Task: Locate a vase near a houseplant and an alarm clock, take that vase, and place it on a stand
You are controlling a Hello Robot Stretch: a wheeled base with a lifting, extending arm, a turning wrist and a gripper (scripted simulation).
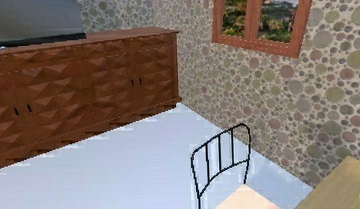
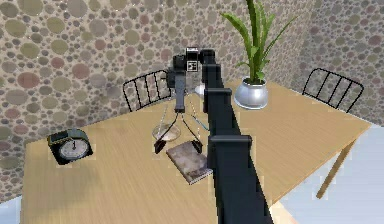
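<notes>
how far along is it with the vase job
Done: the robot is at the light wooden table with the dark round-faced alarm clock and green houseplant in a silver pot. In hand: the gripper is near a small pale thing there; whether it holds anything cannot be told. Left: carrying it to a stand.

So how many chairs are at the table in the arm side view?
2. The left chair stands at the far edge of the table, the right chair past the houseplant. The arm may hide others.
</notes>
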